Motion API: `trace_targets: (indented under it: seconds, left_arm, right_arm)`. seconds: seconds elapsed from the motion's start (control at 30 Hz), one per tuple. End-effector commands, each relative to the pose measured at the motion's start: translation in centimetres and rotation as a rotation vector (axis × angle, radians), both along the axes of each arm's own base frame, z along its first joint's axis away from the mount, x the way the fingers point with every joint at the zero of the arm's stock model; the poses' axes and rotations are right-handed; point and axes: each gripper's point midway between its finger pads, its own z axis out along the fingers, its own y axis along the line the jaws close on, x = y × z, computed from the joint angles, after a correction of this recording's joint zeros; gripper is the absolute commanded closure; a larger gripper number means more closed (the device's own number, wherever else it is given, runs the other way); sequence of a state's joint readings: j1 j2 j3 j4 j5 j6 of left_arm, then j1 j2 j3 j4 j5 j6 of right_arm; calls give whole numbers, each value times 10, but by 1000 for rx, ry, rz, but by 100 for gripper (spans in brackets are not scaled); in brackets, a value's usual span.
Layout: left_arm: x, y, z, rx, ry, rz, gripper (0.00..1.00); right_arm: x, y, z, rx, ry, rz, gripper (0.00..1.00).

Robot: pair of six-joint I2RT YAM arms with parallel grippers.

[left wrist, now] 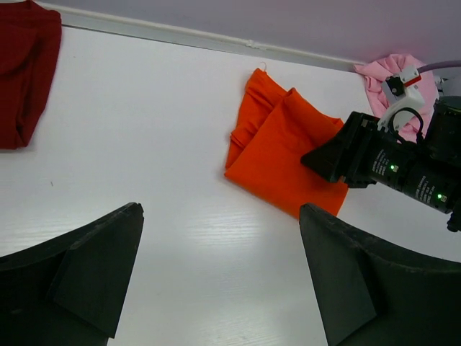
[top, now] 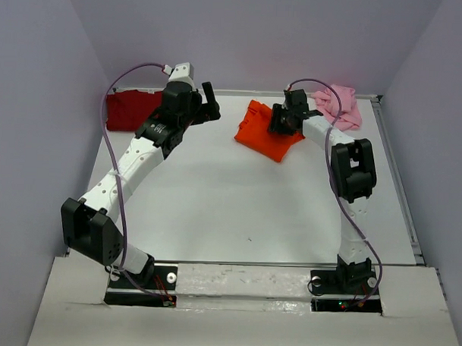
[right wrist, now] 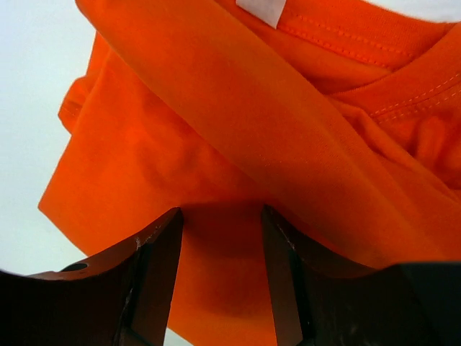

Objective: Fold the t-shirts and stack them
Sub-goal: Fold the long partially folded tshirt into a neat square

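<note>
White tabletop [top: 237,203] carries all three shirts along its far side, well apart, none stacked. The orange t-shirt [top: 263,136] lies loosely folded at far centre, the dark red t-shirt [top: 127,109] in the far left corner, and the pink t-shirt [top: 343,105] crumpled far right. I judge the folding barely begun. My right gripper [right wrist: 222,216] sits low over the orange cloth, jaws parted, pinching nothing. My left gripper [left wrist: 220,213] hangs spread wide and empty.

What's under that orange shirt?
Only the white table shows around the bright orange cloth t-shirt; its folded layers hide whatever is beneath. The open right claw is over it.
</note>
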State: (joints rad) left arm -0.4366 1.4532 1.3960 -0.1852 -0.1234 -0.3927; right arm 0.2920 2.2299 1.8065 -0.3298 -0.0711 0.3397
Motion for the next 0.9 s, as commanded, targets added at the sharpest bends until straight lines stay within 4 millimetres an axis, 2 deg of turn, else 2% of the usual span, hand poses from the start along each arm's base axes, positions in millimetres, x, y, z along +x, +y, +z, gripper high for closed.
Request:
trace_targets:
  seconds: [0.0,0.3,0.37,0.4,0.47,0.53,0.57,0.63,0.8,0.87]
  left_arm:
    - [5,16,28,20,-98,61,1]
    - [5,15,25,-6,-92,42,1]
    - [5,15,24,-6,-89,42,1]
    - [5,15,24,-7,-92,40,1]
    - [6,15,22,-3,-88,41,1]
    - [7,15,21,0,-86,42,1]
    - [6,15,20,1,-83,41,1]
    - [7,14,20,2,-83,39,1]
    - [7,13,17,4,-78,32,1]
    - [8,13,17,4,-78,29,1]
  right_arm:
    - [5,11,29,57,-42,24,47]
    - [22,12,11,30,-36,23,47]
    - [27,19,4,52,-21,39,47]
    - [29,21,-8,51,2,38,47]
    - [35,22,-4,52,-7,36,47]
    - [38,20,-13,31,3,26,47]
    - [44,20,-6,28,-16,26,47]
    - [47,17,-10,7,-8,13,47]
    - [60,-10,3,-28,-45,-47,47]
    - [60,-11,8,-35,-59,-48,47]
